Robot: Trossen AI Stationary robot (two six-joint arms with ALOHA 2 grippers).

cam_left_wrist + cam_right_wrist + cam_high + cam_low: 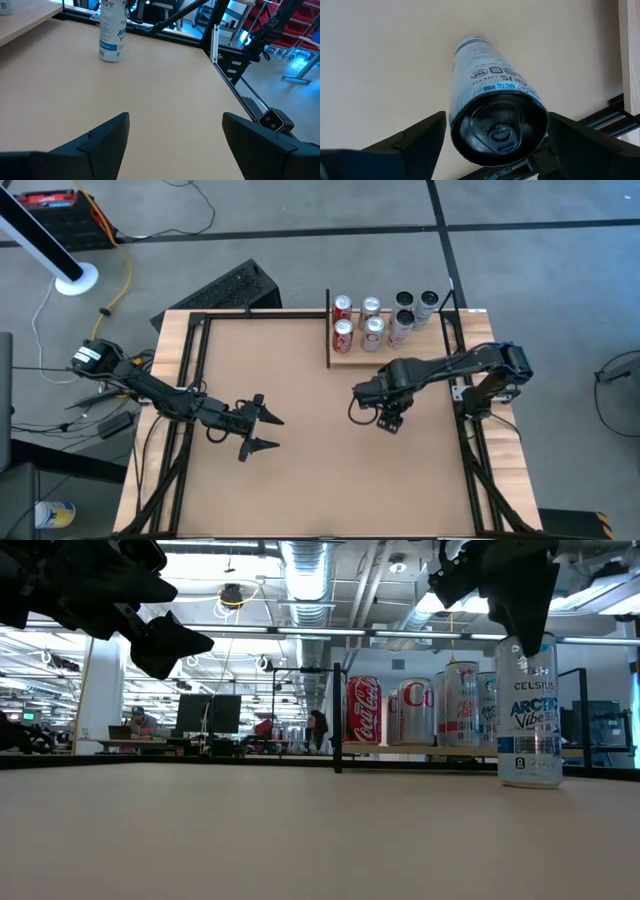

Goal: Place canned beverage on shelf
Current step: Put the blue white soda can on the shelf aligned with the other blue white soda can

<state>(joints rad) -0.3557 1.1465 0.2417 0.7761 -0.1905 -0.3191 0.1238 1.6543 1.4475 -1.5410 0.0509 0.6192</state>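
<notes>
White and blue, the canned beverage (527, 712) stands upright on the surface (300, 470) short of the shelf (395, 358), between the spread right pincer (492, 137) fingers; an off-centre squeeze could topple it, while the spread left pincer (262, 431) waits.

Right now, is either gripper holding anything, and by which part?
Nothing is held. The right gripper is open, its fingers either side of the upright white-and-blue Celsius can's top, not touching. The left gripper is open and empty.
</notes>
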